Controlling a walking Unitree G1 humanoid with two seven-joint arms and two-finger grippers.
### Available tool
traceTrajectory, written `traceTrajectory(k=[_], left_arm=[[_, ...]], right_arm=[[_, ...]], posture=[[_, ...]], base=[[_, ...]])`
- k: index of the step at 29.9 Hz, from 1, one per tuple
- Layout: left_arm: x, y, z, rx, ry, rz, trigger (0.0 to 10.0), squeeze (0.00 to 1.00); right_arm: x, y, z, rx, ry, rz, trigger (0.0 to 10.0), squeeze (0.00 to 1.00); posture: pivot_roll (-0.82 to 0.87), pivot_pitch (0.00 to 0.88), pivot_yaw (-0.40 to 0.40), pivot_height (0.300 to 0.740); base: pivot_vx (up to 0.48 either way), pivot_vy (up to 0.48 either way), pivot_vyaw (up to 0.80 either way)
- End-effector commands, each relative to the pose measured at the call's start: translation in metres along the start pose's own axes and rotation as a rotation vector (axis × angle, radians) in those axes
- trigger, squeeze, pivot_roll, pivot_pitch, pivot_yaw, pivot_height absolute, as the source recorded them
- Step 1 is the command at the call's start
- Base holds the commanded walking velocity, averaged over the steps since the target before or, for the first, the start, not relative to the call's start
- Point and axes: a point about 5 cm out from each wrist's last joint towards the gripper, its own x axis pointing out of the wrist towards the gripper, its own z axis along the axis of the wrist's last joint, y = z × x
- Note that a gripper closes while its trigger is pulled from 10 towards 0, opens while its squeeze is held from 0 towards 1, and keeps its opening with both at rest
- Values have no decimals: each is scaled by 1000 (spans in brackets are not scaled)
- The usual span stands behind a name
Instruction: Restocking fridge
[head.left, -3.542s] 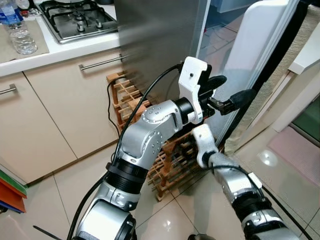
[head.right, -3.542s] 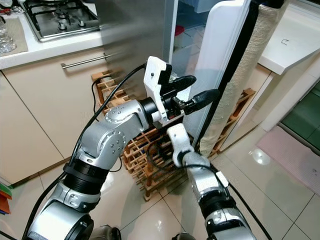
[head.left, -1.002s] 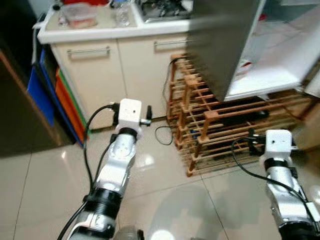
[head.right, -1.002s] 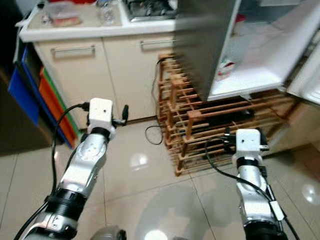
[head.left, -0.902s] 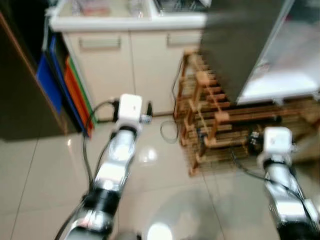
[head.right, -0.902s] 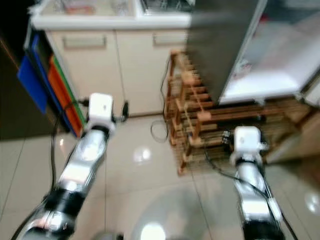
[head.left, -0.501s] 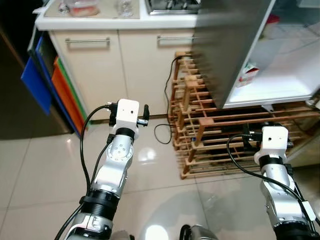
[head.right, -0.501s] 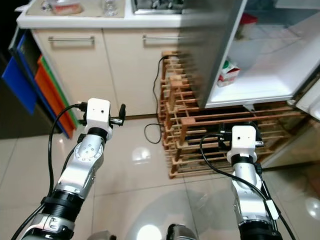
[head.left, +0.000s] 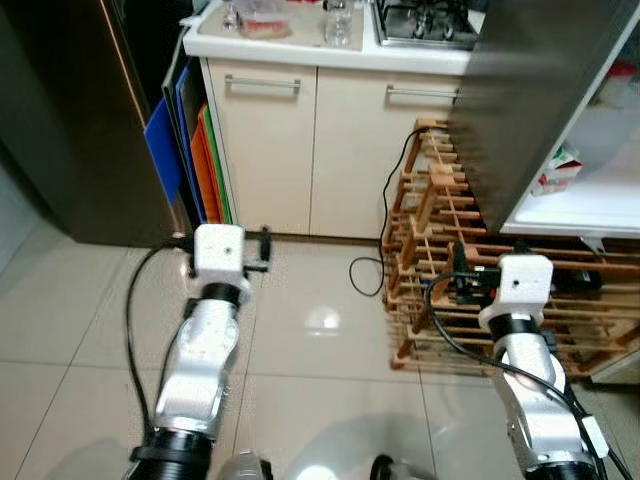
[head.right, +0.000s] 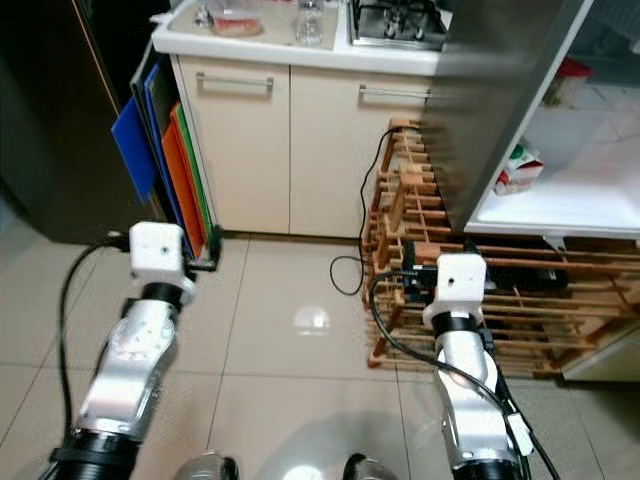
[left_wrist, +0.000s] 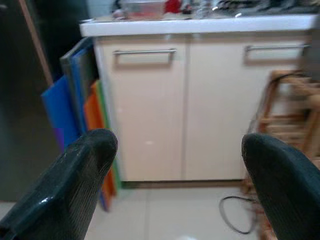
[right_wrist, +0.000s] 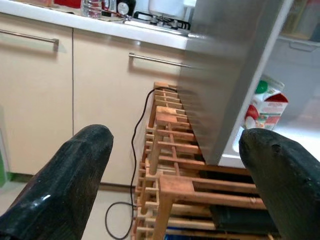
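The fridge (head.right: 500, 90) is the biggest thing and it stands at about 2 o'clock in the head views, with its grey steel side toward the robot and its inside open to the right, where a white shelf (head.right: 560, 215) is lit. On this shelf stands a small carton (right_wrist: 265, 109) with a green cap, white with red and green print, upright near the front edge. At 12 o'clock runs the beige kitchen cabinet (head.left: 310, 150) with two metal handles, and on its white counter (head.left: 330, 45) there are a gas hob (head.left: 425, 22), a clear food box and a clear plastic bottle, too small to describe well. Under and beside the fridge, at 3 o'clock, is a wooden wine rack (head.left: 450, 250), and a black cable (head.right: 350, 270) lies looped on the tiles just beside it. At 10 o'clock blue and orange boards (head.left: 180, 160) lean against the cabinet end, next to a dark panel. The floor (head.right: 290, 360) is glossy beige tile. The left gripper (left_wrist: 177, 165) is low at 8 o'clock, fingers spread wide and holding nothing, pointing at the cabinet. The right gripper (right_wrist: 175, 165) is low at 4 o'clock, fingers also wide apart and empty, facing the rack and fridge.
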Motion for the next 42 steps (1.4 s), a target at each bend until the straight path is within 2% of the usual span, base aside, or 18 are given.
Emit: traceTrajectory(k=[1,9,16,21,26,42], left_arm=[[1,4,2,-2,-6,15,10000,0],[5,9,-3,29,48,9,10000,0],[10,3,5,47,1,-15,10000,0],[16,7,14,55,-40,-24,10000,0],[20,9,17,62,-53,-17,10000,0],[21,11,18,58,-63,-13,10000,0]], right_arm=[[1,-1,3,6,-2,3,10000,0],[1,-2,0,1,5,2,10000,0],[3,-1,1,-2,0,5,10000,0],[17,-4,11,2,-46,-29,10000,0],[23,-5,16,3,-60,-33,10000,0],[24,0,12,-1,-48,-12,10000,0]], posture=[[61,44,-37,732],[55,37,-29,732],[61,25,-23,732],[66,17,-10,732],[66,20,-10,732],[65,24,-10,732]], base=[[480,0,0],[480,0,0],[480,0,0],[480,0,0],[480,0,0],[480,0,0]])
